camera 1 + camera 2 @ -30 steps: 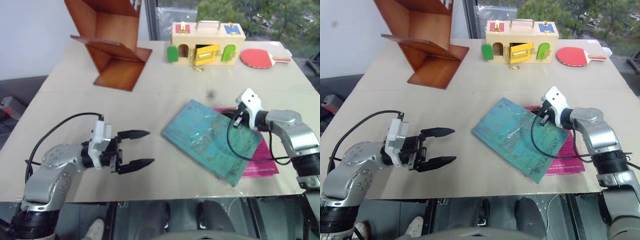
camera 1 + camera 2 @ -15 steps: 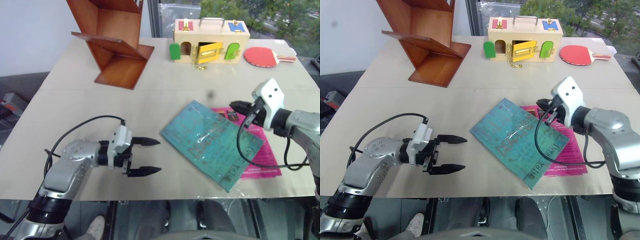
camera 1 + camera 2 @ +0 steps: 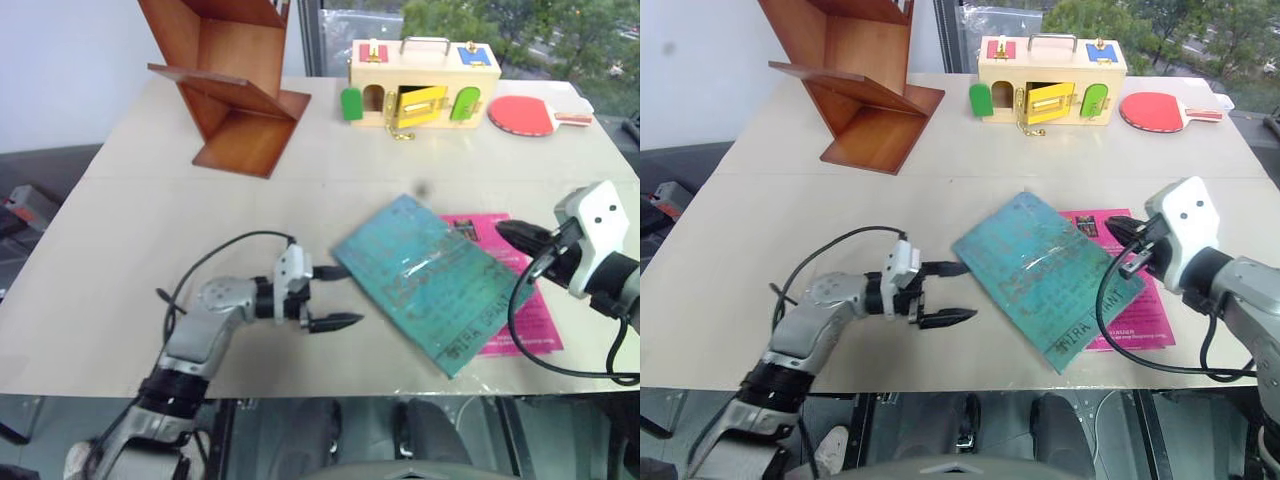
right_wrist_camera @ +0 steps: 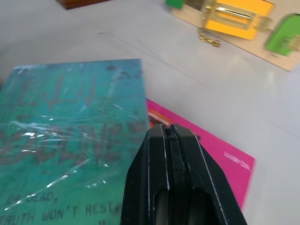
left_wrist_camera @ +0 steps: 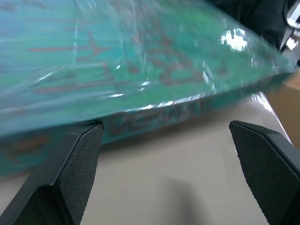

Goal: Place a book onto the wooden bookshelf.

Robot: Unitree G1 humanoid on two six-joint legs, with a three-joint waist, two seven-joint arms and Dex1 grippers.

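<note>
While the left gripper (image 3: pixel 333 296) stands wide open just above the worktop (image 3: pixel 150 220), the book (image 3: pixel 432 281) lies flat right in front of its fingertips, its near edge just ahead of the two black fingers (image 5: pixel 70 164). The right gripper (image 3: pixel 512 234) is closed and empty, raised above the book's far edge and a pink book (image 3: pixel 530 318) underneath. The wooden bookshelf (image 3: pixel 226 80) stands well beyond the left gripper, at the worktop's far side.

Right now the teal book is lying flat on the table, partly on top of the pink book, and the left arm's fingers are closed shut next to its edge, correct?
Not quite. The left gripper's fingers are spread wide open, not shut, as the left wrist view shows, with the edge of the teal book ahead of them. The rest holds: the book lies flat on the table, partly over the pink book.
</note>
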